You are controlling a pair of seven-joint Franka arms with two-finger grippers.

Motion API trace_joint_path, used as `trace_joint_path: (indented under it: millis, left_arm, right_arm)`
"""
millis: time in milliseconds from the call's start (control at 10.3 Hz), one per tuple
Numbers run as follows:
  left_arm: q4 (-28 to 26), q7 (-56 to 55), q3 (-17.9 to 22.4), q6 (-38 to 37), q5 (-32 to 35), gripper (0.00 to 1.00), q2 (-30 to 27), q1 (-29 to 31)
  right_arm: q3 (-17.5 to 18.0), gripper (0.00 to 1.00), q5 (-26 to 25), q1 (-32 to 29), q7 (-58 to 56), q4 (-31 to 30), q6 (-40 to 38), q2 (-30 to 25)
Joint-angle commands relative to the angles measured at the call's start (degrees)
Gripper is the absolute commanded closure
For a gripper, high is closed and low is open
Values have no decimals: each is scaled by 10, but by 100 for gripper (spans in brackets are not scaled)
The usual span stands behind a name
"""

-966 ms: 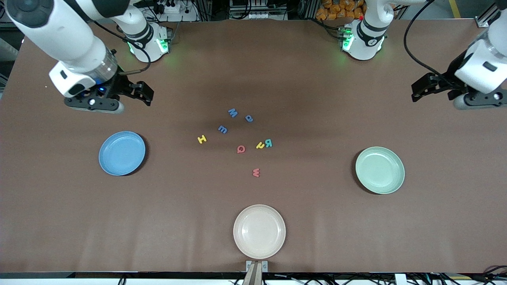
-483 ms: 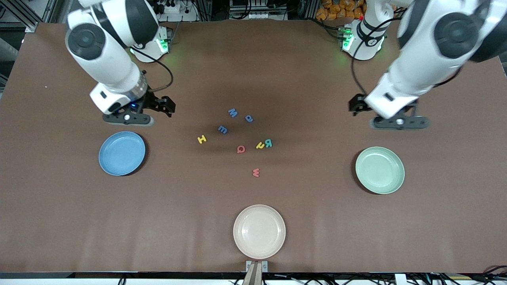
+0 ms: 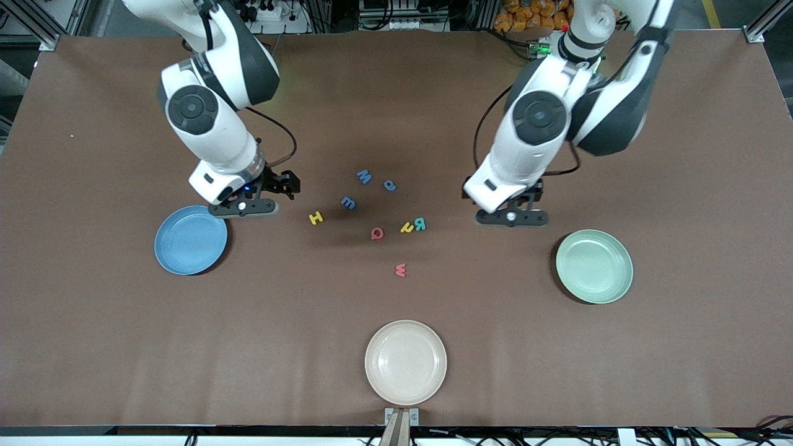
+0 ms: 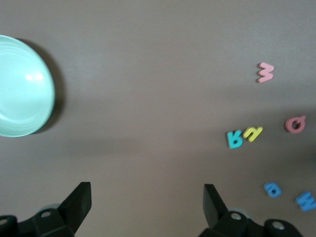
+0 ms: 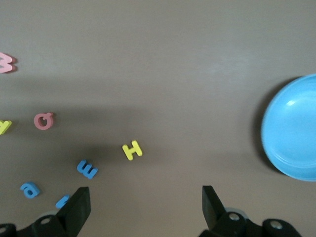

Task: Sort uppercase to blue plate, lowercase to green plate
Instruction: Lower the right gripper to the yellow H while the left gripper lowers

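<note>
Plates: 3. Beige plate (image 3: 406,362) nearest; blue plate (image 3: 191,240) at 9 o'clock of the letters, green plate (image 3: 594,266) at 3.
Letters: 8, mid-table, flat, on no plate; red w (image 3: 401,270) nearest, red Q (image 3: 376,233), yellow n (image 3: 407,227) touching green R (image 3: 420,224), yellow H (image 3: 316,217) w/ bars running toward the arms' ends, blue m (image 3: 348,202), blue a (image 3: 389,185), blue M (image 3: 364,177) farthest.
Right gripper (image 5: 145,207): wide open, empty, over table btw blue plate & H.
Left gripper (image 4: 147,205): wide open, empty, over table btw R & green plate.

Brown cloth-covered table (image 3: 396,93) filled the room's middle, faintly creased; aluminium framing (image 3: 37,21), cables and power strips (image 3: 266,12) crowded the edge by the bases; even overhead light
</note>
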Motion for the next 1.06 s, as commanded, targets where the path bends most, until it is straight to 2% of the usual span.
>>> trace_joint_path:
  millis: [0,387,580,676,966]
  left_arm:
    - [5,-20,1,51,-5,0,35,-15]
    - [9,2,-26,151,-3,0,109,-19]
    - [9,64,-29,169,2,0,135,-19]
    - [10,107,-29,169,1,0,143,-19]
    - [13,249,-28,198,4,0,164,-19]
  right_arm:
    - [31,0,6,-7,-32,-54,80,9]
    - [105,0,2,-66,-85,-68,127,59]
    - [131,1,1,-115,-141,-75,165,96]
    - [138,1,1,-132,-152,-83,197,115]
    - [142,1,-2,-133,-152,-71,240,164]
